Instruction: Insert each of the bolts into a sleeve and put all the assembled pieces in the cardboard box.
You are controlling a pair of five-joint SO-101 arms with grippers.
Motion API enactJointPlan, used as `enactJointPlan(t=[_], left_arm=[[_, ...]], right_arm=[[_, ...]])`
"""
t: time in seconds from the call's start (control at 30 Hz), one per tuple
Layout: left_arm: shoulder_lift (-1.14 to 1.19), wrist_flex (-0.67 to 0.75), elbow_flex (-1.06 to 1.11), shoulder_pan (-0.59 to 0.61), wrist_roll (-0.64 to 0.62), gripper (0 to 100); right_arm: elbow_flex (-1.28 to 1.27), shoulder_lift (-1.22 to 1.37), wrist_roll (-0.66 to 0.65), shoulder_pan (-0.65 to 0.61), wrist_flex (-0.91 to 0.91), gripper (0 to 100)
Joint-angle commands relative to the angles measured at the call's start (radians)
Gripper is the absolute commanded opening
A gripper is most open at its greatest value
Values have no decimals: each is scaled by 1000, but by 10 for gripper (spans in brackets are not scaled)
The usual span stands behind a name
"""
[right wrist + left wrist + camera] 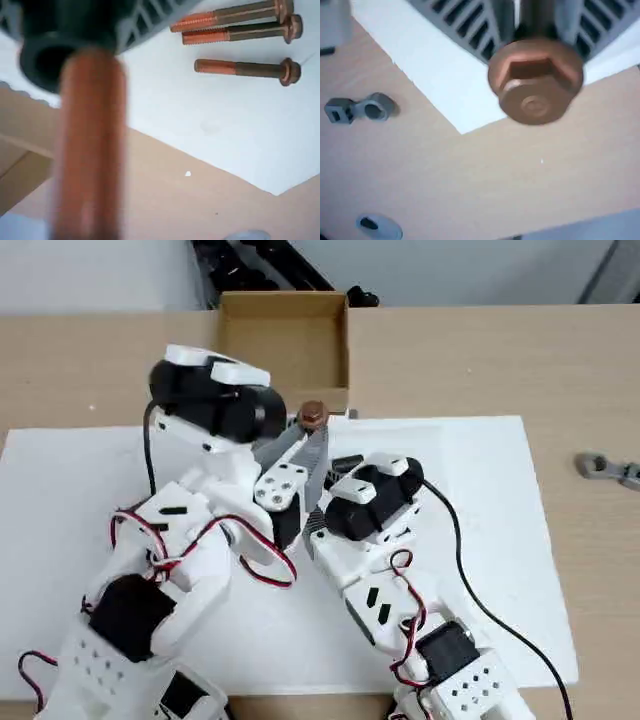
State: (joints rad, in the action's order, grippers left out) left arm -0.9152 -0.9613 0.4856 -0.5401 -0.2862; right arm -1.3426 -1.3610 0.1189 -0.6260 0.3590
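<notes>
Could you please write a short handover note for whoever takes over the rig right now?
Left pincer: shut on a bolt.
Right pincer: shut on a black sleeve, the bolt's shaft at its mouth; depth unclear.
Three loose bolts lie on the white mat.
Cardboard box: no assembled piece visible inside.
Left to do: finish this insertion, box it, then sleeve the other bolts.

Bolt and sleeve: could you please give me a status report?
Left claw shut on bolt. Right claw shut on sleeve, shaft at its mouth. Three bolts loose on white sheet.
</notes>
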Motion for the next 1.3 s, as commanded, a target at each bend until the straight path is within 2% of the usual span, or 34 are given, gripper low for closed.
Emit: enactJointPlan(t=[0.0,0.17,0.43,0.67,1.27], left_arm=[[-9,55,24,28,6,6],[-11,123,96,107,6,6],[-11,172,97,104,-2,6],[-11,173,104,43,-2,6],[-11,152,186,72,5,6]], right_arm=[[14,-18,-3,10,-25,5],[14,-18,-3,10,-25,5],[14,-18,-3,10,-25,5],[12,-18,-3,10,-25,5],[12,-18,-5,10,-25,5]])
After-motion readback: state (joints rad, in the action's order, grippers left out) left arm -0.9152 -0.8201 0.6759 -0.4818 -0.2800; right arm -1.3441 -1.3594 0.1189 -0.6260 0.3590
